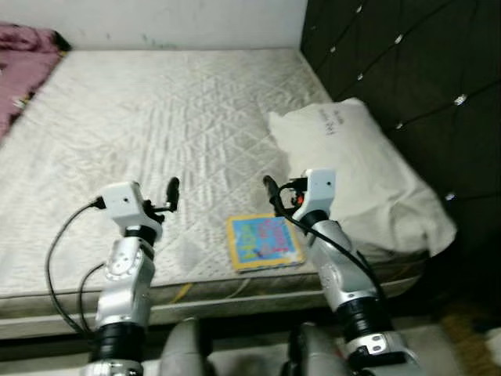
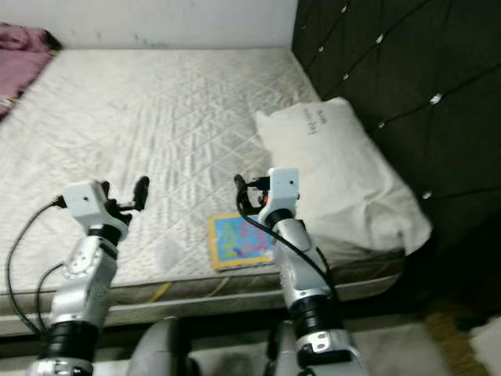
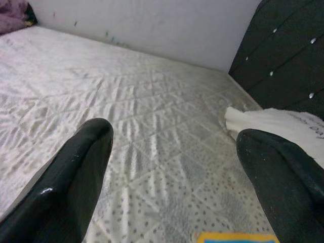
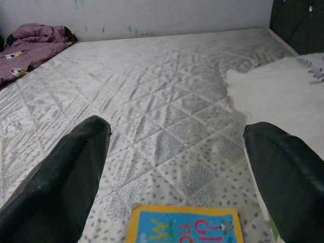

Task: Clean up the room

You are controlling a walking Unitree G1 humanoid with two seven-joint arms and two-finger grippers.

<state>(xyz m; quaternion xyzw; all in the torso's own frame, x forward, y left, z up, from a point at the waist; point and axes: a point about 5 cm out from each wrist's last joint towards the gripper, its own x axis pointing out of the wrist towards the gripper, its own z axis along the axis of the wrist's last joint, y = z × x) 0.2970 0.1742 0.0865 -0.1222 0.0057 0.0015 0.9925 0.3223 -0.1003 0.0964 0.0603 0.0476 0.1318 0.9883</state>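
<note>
Colourful book [image 2: 239, 239] at mattress [image 2: 156, 117] edge, beside white pillow [image 2: 337, 172], right hand [image 2: 239, 188] above.

Pretty dim, soft and grainy overall, mattress [image 1: 156, 117] a bit washed out, headboard [image 1: 407, 70] nearly black, maybe slight blur.

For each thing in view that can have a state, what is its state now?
Colourful yellow-edged children's book: closed, flat near mattress edge.
White pillow: lying beside the headboard.
Pink blanket: crumpled at far corner.
Left claw: open, empty.
Right claw: open, empty, above the book.
</note>
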